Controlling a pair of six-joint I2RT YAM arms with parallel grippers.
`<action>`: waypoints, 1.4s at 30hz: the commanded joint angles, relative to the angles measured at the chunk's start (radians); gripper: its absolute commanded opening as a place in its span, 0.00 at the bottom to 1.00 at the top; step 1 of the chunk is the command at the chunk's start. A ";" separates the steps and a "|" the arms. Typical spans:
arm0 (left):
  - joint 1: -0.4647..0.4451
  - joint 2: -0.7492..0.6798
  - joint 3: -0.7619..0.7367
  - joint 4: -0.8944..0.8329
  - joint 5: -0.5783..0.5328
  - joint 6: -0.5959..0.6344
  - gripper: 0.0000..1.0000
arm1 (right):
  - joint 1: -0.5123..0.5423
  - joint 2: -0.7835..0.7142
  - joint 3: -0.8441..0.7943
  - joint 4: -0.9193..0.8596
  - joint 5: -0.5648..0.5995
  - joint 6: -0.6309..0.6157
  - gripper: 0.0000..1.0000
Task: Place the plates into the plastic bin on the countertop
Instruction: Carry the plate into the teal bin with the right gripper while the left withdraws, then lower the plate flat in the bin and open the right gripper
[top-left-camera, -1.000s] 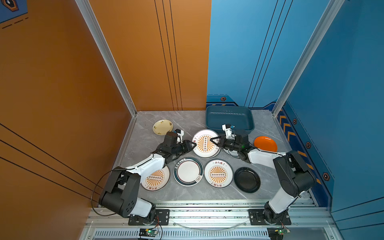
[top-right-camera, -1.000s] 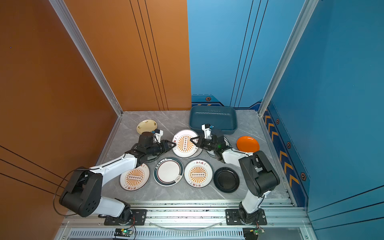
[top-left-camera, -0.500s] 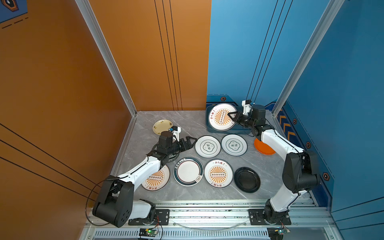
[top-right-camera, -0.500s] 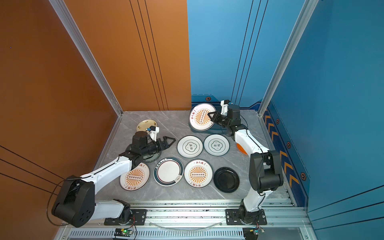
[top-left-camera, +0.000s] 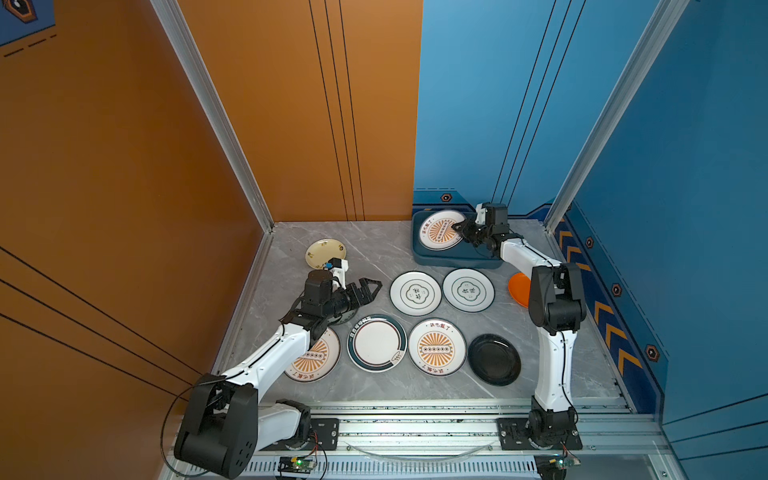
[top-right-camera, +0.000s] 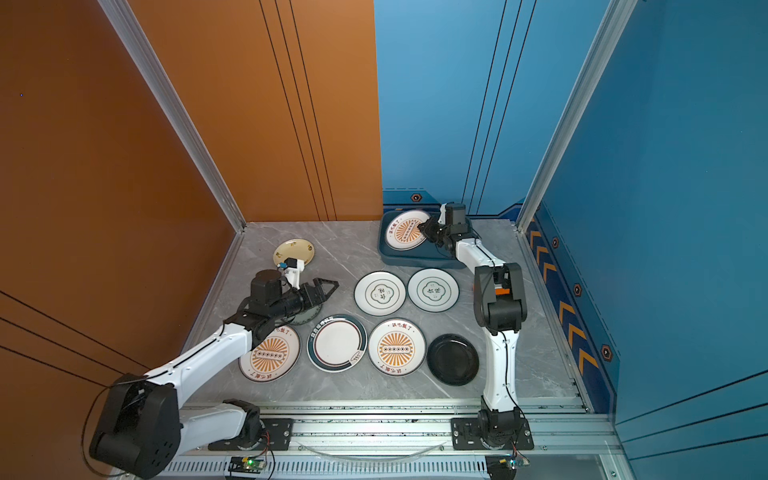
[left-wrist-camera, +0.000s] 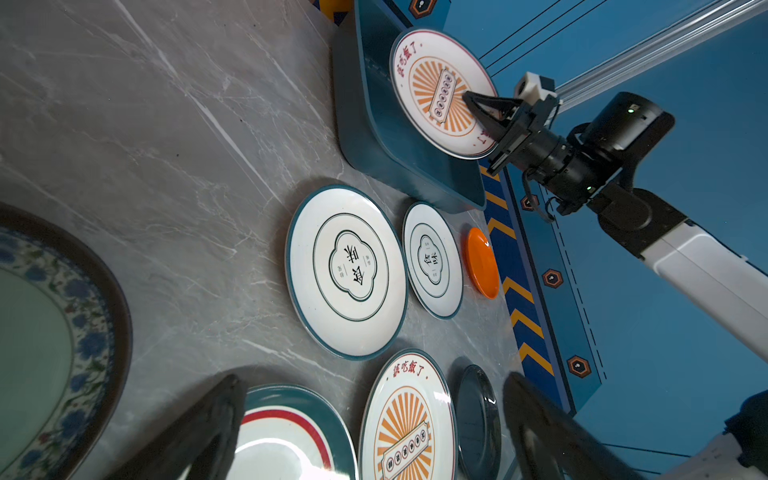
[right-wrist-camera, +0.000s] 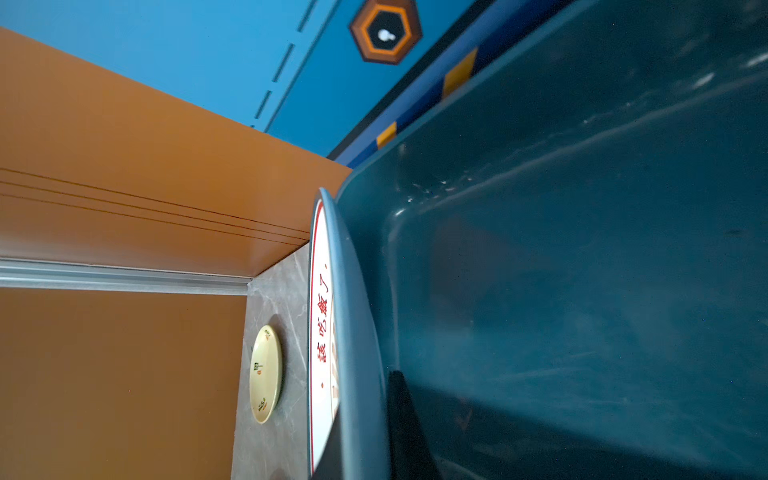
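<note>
The plates (top-right-camera: 397, 348) are round, and there are ten. Nine lie flat on the grey marble-look countertop (top-left-camera: 374, 249). The tenth is at the dark teal-blue plastic bin (top-left-camera: 453, 262), a low tub with round corners at the back of the countertop, by the blue wall (top-left-camera: 478, 104). That tenth one, a white plate with an orange sunburst (top-left-camera: 436, 232), is tipped up over the left half of the bin; I cannot tell if it touches the bin. The right gripper (top-left-camera: 457, 227) is pinched tight on its right edge. In front of the bin, a white plate with a dark ring emblem (top-left-camera: 415, 293) lies beside its twin plate (top-left-camera: 468, 289), and an orange plate (top-left-camera: 518, 289) is partly hidden by the right arm (top-left-camera: 552, 299). The front row, from left to right, has a second sunburst plate (top-left-camera: 320, 359) partly under the left arm (top-left-camera: 266, 361), a white plate with a teal rim (top-left-camera: 377, 343), a third sunburst plate (top-left-camera: 436, 347) and a black plate (top-left-camera: 494, 360). A yellow plate (top-left-camera: 322, 249) lies alone near the orange wall (top-left-camera: 291, 104). A teal patterned plate (left-wrist-camera: 41, 340) is mostly hidden under the left arm in both top views. The left gripper (top-left-camera: 371, 291) hangs above the countertop beside it, jaws spread wide with nothing between them.
</note>
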 joint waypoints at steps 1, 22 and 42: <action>-0.001 -0.020 -0.004 -0.050 -0.043 0.045 0.98 | -0.005 0.034 0.092 -0.012 0.026 0.038 0.00; -0.005 0.060 -0.011 0.015 0.002 0.015 0.98 | -0.012 0.244 0.226 -0.008 0.030 0.146 0.00; -0.004 0.119 -0.001 0.036 0.028 0.001 0.98 | -0.004 0.374 0.392 -0.174 0.024 0.123 0.43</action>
